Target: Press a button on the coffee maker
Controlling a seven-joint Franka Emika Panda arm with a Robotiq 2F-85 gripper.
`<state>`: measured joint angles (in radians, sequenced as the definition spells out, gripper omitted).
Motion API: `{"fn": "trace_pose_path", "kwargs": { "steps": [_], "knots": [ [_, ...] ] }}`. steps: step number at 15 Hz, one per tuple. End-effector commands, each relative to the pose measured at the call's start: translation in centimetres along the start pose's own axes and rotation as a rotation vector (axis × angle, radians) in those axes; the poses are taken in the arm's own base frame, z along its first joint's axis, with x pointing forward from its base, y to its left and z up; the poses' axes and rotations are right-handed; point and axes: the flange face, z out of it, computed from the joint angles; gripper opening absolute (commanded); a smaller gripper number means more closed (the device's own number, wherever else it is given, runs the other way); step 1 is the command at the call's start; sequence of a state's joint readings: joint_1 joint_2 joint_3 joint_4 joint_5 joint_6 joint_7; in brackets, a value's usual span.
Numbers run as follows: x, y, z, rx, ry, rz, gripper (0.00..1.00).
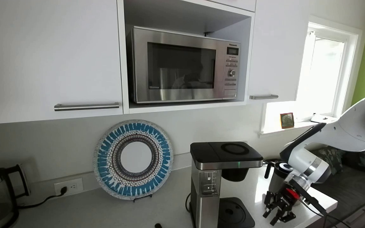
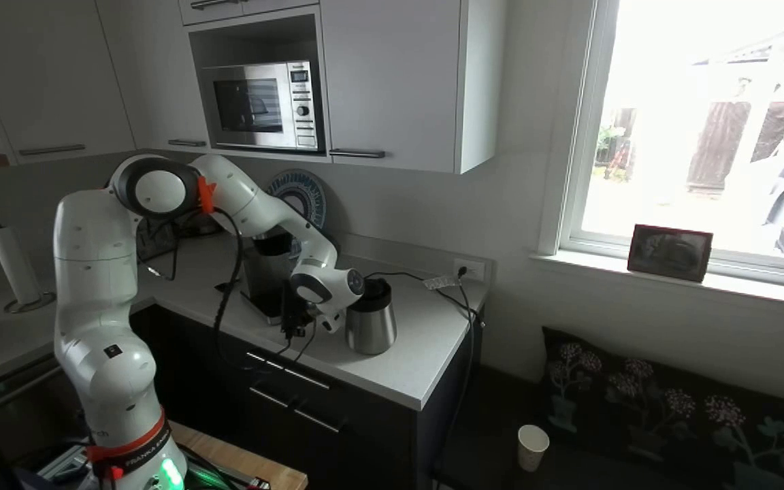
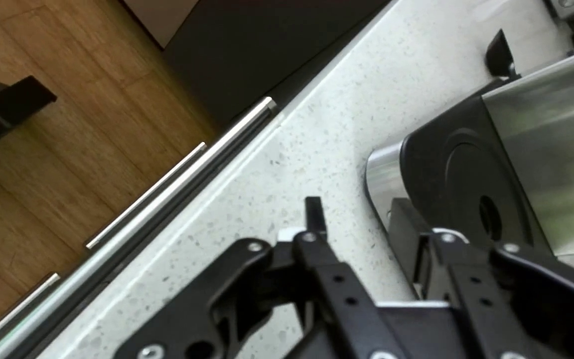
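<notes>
The coffee maker stands upright on the counter, with its black top (image 1: 227,152) and silver column (image 1: 209,209) in an exterior view. It also shows partly behind the arm in an exterior view (image 2: 263,275). In the wrist view its black base (image 3: 431,144) and steel column (image 3: 556,149) are at the right. My gripper (image 1: 274,218) is open and empty, in front of the base and low over the counter. In the wrist view (image 3: 359,207) its right finger overlaps the base's silver front edge. A small round spot (image 3: 389,214) on that edge is partly hidden by this finger; I cannot tell whether they touch.
A steel carafe (image 2: 371,323) stands on the counter beside the gripper. A microwave (image 1: 182,63) sits in a shelf above. A blue patterned plate (image 1: 135,186) leans at the wall. The counter (image 3: 247,199) ends at drawers with bar handles (image 3: 182,184).
</notes>
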<state>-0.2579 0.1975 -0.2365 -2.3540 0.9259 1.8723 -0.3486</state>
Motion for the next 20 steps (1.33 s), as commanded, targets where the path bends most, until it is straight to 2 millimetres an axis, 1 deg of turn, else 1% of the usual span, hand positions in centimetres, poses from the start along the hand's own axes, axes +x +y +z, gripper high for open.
{"fn": "trace_pose_path", "kwargs": {
  "steps": [1, 2, 3, 8, 13, 20],
  "knots": [
    [1.6, 0.3, 0.5, 0.088, 0.009, 0.117, 0.08],
    [1.8, 0.2, 0.7, 0.107, 0.012, 0.141, 0.01],
    [2.0, 0.1, 0.9, 0.123, 0.019, 0.168, 0.00],
    [2.6, -0.1, 1.8, 0.170, 0.006, 0.254, 0.00],
    [2.7, -0.1, 2.9, 0.138, -0.011, 0.336, 0.00],
    [3.0, -0.2, 4.2, 0.155, -0.031, 0.443, 0.00]
  ]
}}
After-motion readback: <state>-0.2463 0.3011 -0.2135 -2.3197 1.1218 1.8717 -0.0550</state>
